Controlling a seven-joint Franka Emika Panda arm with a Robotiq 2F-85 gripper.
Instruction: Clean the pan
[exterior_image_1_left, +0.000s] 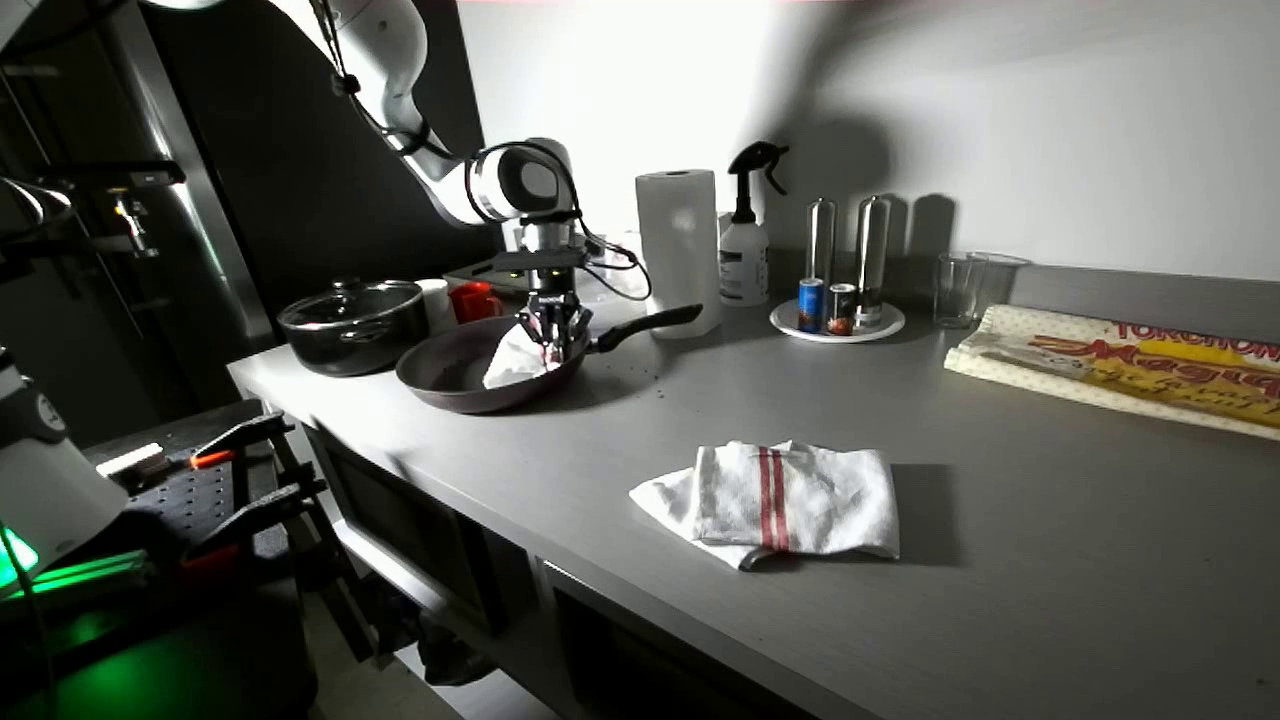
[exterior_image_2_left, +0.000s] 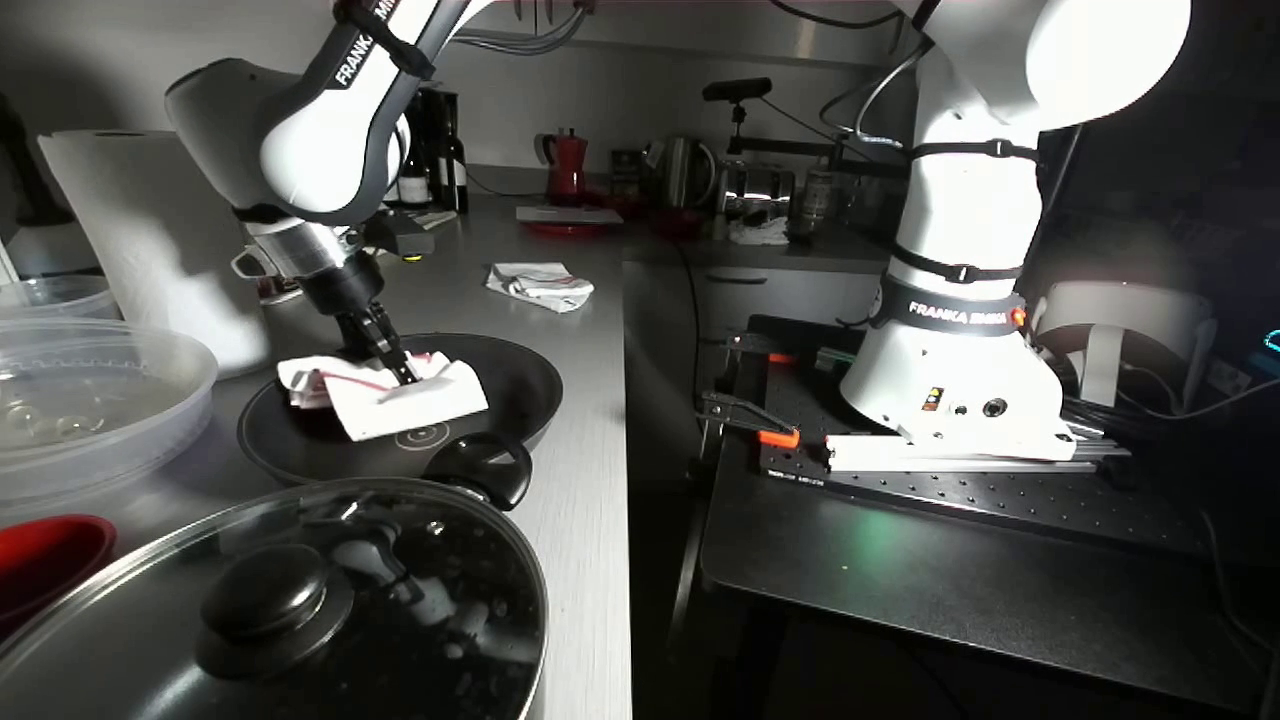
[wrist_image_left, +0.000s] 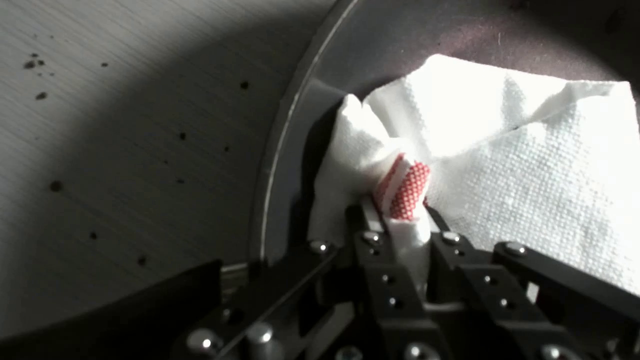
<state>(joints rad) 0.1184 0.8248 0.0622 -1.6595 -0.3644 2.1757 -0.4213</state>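
Observation:
The pan (exterior_image_1_left: 445, 370) is dark grey, wide and shallow, and sits on the counter with its long dark handle (exterior_image_1_left: 650, 325) pointing away from the lidded pot. It shows in an exterior view (exterior_image_2_left: 525, 375) and in the wrist view (wrist_image_left: 350, 65). My gripper (exterior_image_1_left: 553, 350) points down inside the pan, close to the wall on the handle side. In the wrist view the fingers (wrist_image_left: 392, 220) are shut on a bunched white cloth (wrist_image_left: 500, 130) with a red stripe. The cloth spreads over part of the pan floor, in both exterior views (exterior_image_1_left: 513, 360) (exterior_image_2_left: 405, 405).
A smaller black pot with a glass lid (exterior_image_1_left: 350, 325) stands beside the pan. Paper towel roll (exterior_image_1_left: 680, 250), spray bottle (exterior_image_1_left: 743, 260) and white plate (exterior_image_1_left: 875, 328) stand along the wall. A second folded cloth (exterior_image_1_left: 800, 500) lies on the counter. Dark crumbs (wrist_image_left: 56, 186) lie outside the rim.

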